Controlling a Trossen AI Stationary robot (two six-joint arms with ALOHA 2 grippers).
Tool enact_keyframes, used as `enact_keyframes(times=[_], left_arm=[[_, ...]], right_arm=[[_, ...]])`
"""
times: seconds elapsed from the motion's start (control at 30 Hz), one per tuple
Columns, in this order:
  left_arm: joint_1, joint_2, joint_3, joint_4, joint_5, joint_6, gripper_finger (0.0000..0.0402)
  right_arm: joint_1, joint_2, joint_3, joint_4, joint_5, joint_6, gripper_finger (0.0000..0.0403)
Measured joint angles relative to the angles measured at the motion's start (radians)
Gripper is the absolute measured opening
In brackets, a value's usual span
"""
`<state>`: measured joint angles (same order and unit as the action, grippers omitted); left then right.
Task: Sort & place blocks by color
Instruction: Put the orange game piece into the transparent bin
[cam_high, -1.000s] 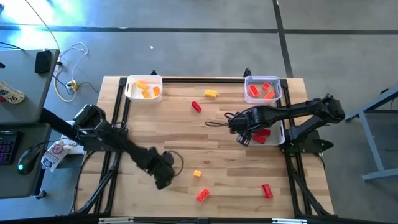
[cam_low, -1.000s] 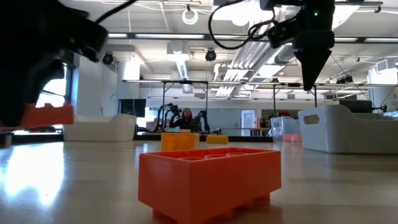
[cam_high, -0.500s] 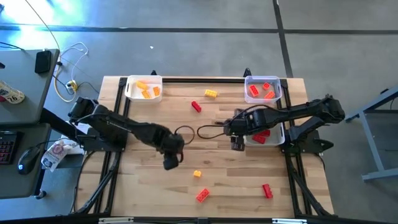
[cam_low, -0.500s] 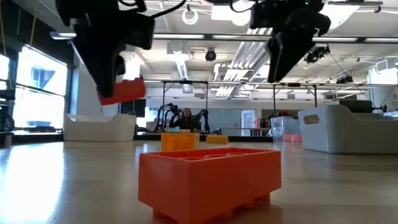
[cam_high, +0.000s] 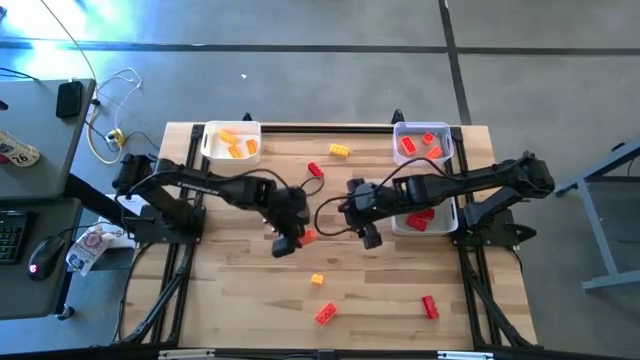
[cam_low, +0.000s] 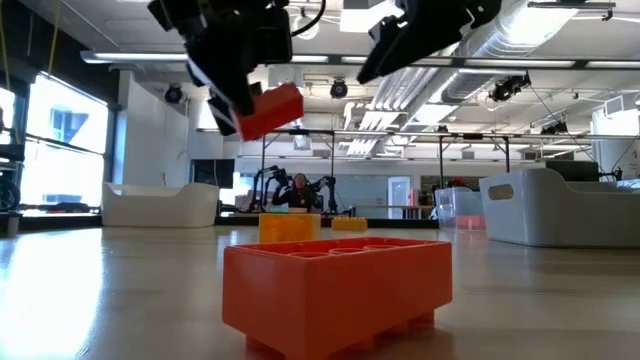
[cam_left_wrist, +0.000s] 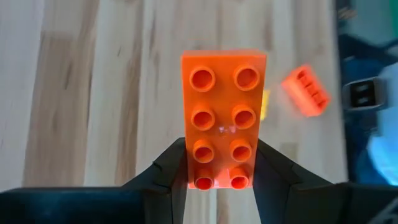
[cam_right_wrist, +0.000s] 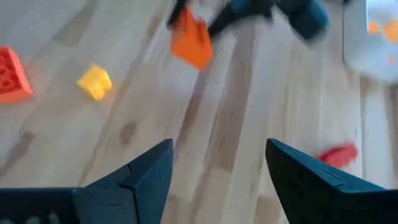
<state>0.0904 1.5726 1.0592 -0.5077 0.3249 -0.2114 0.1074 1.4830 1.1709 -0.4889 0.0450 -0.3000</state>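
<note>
My left gripper (cam_high: 293, 238) hangs over the table's middle, shut on an orange two-by-four studded brick (cam_left_wrist: 225, 112) that also shows in the low view (cam_low: 270, 108). My right gripper (cam_high: 368, 232) hovers open just to its right, touching nothing, and its wrist view shows bare wood between its fingers (cam_right_wrist: 217, 162). Loose bricks lie flat on the table: a yellow one (cam_high: 340, 150) and a red one (cam_high: 316, 171) toward the far side, and a yellow one (cam_high: 317, 280), an orange one (cam_high: 325, 313) and a red one (cam_high: 430, 306) toward the near side. My left gripper pinches the orange brick between its two fingers (cam_left_wrist: 177, 168), which lie on the two long sides at one short end (cam_left_wrist: 221, 177). The rest of the brick juts out past the fingertips. It is lifted clear of the table and sits tilted in the low view.
A white tray (cam_high: 232, 142) at the far left corner holds yellow and orange bricks. A clear tray (cam_high: 423, 145) at the far right holds red and orange ones, and a white tray (cam_high: 428, 217) at the right edge holds red ones. Bare wood lies between the loose bricks.
My left gripper has carried the orange brick from near the table's near left up and toward the middle, lifting it higher. My right gripper has moved from beside the right-edge tray leftward toward the middle, and the two grippers now stand close together.
</note>
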Motion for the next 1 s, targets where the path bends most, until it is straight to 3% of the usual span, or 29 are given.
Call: enact_keyframes(times=[0.23, 0.5, 0.87, 1.0], left_arm=[[0.1, 0.0, 0.0, 0.149, 0.247, 0.097, 0.0109], [0.195, 0.001, 0.0, 0.314, 0.531, 0.112, 0.0109], [0.238, 0.001, 0.0, 0.481, 0.622, 0.043, 0.0109], [0.242, 0.002, 0.0, 0.514, 0.626, 0.038, 0.0109]], right_arm=[[-0.002, 0.0, 0.0, 0.108, -0.006, -0.1, 0.0243], [-0.002, 0.0, 0.0, 0.24, -0.095, -0.154, 0.0243], [-0.003, 0.0, 0.0, 0.363, -0.136, -0.198, 0.0242], [-0.003, 0.0, 0.0, 0.372, -0.137, -0.198, 0.0224]])
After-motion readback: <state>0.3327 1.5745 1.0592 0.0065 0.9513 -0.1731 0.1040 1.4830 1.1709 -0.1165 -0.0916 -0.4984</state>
